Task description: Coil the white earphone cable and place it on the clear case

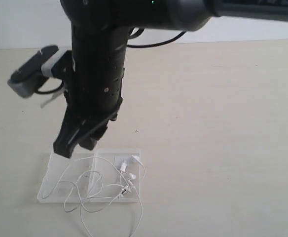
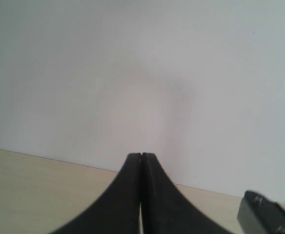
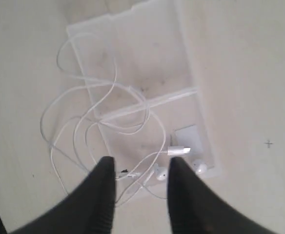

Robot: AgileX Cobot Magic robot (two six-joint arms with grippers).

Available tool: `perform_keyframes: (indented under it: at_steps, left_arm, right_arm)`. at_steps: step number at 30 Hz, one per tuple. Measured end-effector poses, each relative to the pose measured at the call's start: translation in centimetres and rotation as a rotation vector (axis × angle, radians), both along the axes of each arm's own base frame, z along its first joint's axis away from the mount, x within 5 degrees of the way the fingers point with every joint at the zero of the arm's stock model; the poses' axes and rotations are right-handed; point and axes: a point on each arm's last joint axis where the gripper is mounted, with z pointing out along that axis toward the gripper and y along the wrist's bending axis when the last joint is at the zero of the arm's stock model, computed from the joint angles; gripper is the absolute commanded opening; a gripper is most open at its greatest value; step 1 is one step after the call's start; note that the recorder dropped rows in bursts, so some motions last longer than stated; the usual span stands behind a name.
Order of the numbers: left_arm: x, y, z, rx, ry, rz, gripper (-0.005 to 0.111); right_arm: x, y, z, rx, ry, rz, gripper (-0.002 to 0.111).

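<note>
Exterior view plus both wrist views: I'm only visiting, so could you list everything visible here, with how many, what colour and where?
white earphone cable: one, white, in loose loops across the clear case, some loops spilling onto the table
earbuds: two, white, on the case half that holds the label
clear case: one, transparent, lying open and flat on the table
label: one, white, inside one half of the case
table: one, pale beige, under everything
wall: one, white, behind the table
wrist camera: one, grey and black, on the arm's side
right gripper: one, black, open, above the case
left gripper: one, black, shut, pointing at the wall
</note>
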Motion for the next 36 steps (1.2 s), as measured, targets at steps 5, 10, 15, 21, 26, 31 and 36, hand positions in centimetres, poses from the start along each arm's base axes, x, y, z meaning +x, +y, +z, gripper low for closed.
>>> perform_keyframes:
  at_steps: [5,10,15,21,26,31,36]
  left_arm:
    - [-0.5,0.0,0.2,0.021,-0.035,-0.001,0.0]
    - [-0.9,-1.0,0.4,0.056,-0.078,-0.108,0.0]
    - [-1.0,-1.5,0.4,0.137,-0.095,-0.155,0.0]
    - [-1.0,-1.6,0.3,0.176,-0.096,-0.161,0.0]
    - [-1.1,-2.0,0.4,0.181,-0.105,-0.205,0.0]
    - [-1.2,-2.1,0.4,0.183,-0.108,-0.217,0.0]
    - [-1.2,-2.1,0.4,0.185,-0.108,-0.22,0.0]
  right_arm:
    - [-1.5,-2.1,4.9,0.214,-0.111,-0.127,0.0]
    - [-3.8,-6.2,7.1,0.387,-0.244,-0.216,0.0]
    - [-6.6,-10.6,6.4,0.531,-0.367,-0.225,0.0]
    - [-9.5,-14.7,3.4,0.679,-0.447,-0.23,0.0]
    - [-10.6,-16.2,2.1,0.685,-0.448,-0.232,0.0]
    - [-10.8,-16.4,2.2,0.673,-0.442,-0.232,0.0]
    - [-10.8,-16.5,2.1,0.67,-0.44,-0.232,0.0]
